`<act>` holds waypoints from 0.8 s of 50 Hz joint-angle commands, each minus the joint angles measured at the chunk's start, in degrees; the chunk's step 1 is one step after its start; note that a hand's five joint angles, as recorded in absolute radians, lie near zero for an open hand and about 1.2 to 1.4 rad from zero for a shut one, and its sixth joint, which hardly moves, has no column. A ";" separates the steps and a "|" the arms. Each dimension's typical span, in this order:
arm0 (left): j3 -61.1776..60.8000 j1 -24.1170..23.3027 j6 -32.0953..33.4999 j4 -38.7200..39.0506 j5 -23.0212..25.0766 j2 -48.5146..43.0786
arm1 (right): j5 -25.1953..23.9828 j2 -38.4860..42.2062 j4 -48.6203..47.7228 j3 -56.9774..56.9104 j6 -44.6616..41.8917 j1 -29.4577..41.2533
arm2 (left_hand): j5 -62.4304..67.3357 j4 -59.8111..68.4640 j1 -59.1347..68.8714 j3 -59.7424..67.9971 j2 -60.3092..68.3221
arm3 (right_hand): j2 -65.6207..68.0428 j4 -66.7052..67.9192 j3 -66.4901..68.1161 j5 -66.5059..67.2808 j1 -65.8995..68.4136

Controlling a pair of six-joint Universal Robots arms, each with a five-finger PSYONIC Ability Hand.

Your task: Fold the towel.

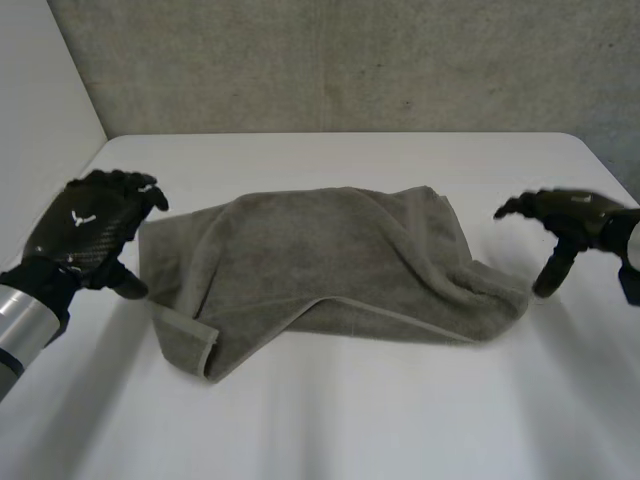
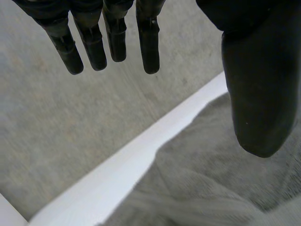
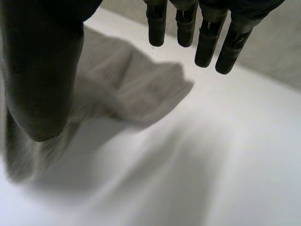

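White counter [image 1: 330,420] below a rough grey wall [image 1: 330,60]. Mid-counter, a grey towel [image 1: 330,260], rumpled and loosely doubled over, one hemmed corner turned up at its 7 o'clock. At the towel's 9 o'clock, left hand [image 1: 85,225], just beside the edge, fingers [image 2: 148,42] straight and apart from the thumb, holding nothing. At 3 o'clock, right hand [image 1: 570,220], near that end but off the cloth, fingers [image 3: 204,42] open too, empty. Probably poised either side to take both ends for the next fold; layers uneven, likely wanting smoothing first.

White table [image 1: 350,420]; grey wall [image 1: 350,60] behind, possibly concrete; white panel [image 1: 40,100] at left.
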 commanded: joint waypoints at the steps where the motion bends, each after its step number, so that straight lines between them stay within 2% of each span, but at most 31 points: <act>1: -0.81 -1.02 -0.99 -2.70 0.75 6.31 | -0.09 -8.37 -5.60 3.50 -2.92 0.63 | 0.16 -0.31 -0.25 -0.30 -0.27 | -4.01 -4.49 -4.17 -3.77 -3.54; 3: -2.04 -2.51 -0.82 -4.89 1.71 7.10 | -0.09 -10.81 -7.18 6.90 -9.38 1.59 | 0.67 0.19 0.25 0.20 0.23 | -4.01 -4.49 -4.17 -3.77 -3.54; 4: -2.04 -2.52 -0.82 -4.90 1.71 7.10 | -0.09 -10.83 -7.18 6.92 -9.42 1.60 | 0.67 0.19 0.25 0.20 0.23 | -4.01 -4.49 -4.17 -3.77 -3.54; 6: -3.09 -4.36 -0.38 -7.00 1.89 7.36 | 0.00 -12.66 -7.71 11.21 -17.99 3.17 | 0.67 0.19 0.25 0.20 0.23 | -4.01 -4.49 -4.17 -3.77 -3.54; 7: -3.10 -4.36 -0.38 -7.01 1.89 7.36 | 0.00 -12.67 -7.71 11.23 -18.03 3.18 | 0.67 0.19 0.25 0.20 0.23 | -4.01 -4.49 -4.17 -3.77 -3.54; 9: -4.32 -6.38 0.06 -7.45 1.89 7.36 | -0.18 -13.99 -8.06 15.86 -27.57 4.58 | 0.84 0.36 0.42 0.37 0.40 | -4.01 -4.49 -4.17 -3.77 -3.54; 10: -4.33 -6.39 0.06 -7.45 1.89 7.36 | -0.18 -13.99 -8.06 15.89 -27.61 4.58 | 0.84 0.36 0.42 0.37 0.40 | -4.01 -4.49 -4.17 -3.77 -3.54; 12: -5.81 -7.26 1.72 -7.36 1.71 7.45 | -0.18 -14.69 -9.81 20.35 -35.31 4.85 | 0.50 0.02 0.09 0.04 0.07 | -4.01 -4.49 -4.17 -3.77 -3.54; 15: -6.44 -7.53 3.31 -7.28 1.62 7.36 | -0.18 -15.05 -11.31 22.39 -38.25 4.94 | 0.33 -0.15 -0.08 -0.13 -0.10 | -4.01 -4.49 -4.17 -3.77 -3.54; 17: -7.84 -7.62 7.86 -7.01 1.71 6.49 | -0.18 -15.74 -14.72 26.33 -42.71 4.93 | 0.33 -0.15 -0.08 -0.13 -0.10 | -4.01 -4.49 -4.17 -3.77 -3.54; 18: -7.84 -7.62 7.88 -7.01 1.71 6.48 | -0.18 -15.75 -14.74 26.35 -42.73 4.94 | 0.33 -0.15 -0.08 -0.13 -0.10 | -4.01 -4.49 -4.17 -3.77 -3.54; 20: -9.42 -7.88 13.57 -6.31 1.80 5.70 | -0.18 -16.36 -18.94 29.41 -45.44 4.85 | 0.00 -0.48 -0.42 -0.47 -0.44 | -4.01 -4.49 -4.17 -3.77 -3.54; 21: -9.43 -7.88 13.60 -6.31 1.80 5.69 | -0.18 -16.36 -18.96 29.42 -45.46 4.85 | 0.00 -0.48 -0.42 -0.47 -0.44 | -4.01 -4.49 -4.17 -3.77 -3.54; 23: -10.39 -8.05 19.37 -4.65 1.98 3.86 | -0.18 -16.54 -23.60 32.40 -47.56 4.85 | 0.00 -0.48 -0.42 -0.47 -0.44 | -4.01 -4.49 -4.17 -3.77 -3.54; 24: -10.39 -8.06 19.40 -4.64 1.98 3.85 | -0.18 -16.54 -23.62 32.41 -47.56 4.85 | 0.00 -0.48 -0.42 -0.47 -0.44 | -4.01 -4.49 -4.17 -3.77 -3.54; 27: -11.18 -8.32 26.32 -1.48 2.06 0.78 | -0.27 -16.36 -29.58 36.53 -50.89 5.02 | 0.33 -0.15 -0.09 -0.14 -0.11 | -4.01 -4.49 -4.17 -3.77 -3.54; 34: -10.92 -8.41 31.35 -0.51 2.15 -4.77 | -0.79 -15.31 -37.95 40.59 -56.00 5.99 | 0.67 0.19 0.25 0.20 0.23 | -3.25 -3.73 -3.42 -3.01 -2.78; 40: -10.22 -9.64 34.78 -0.24 2.15 -10.74 | -0.88 -10.83 -44.71 42.17 -58.73 7.05 | 0.67 0.19 0.25 0.20 0.23 | 0.11 -0.37 -0.05 0.35 0.58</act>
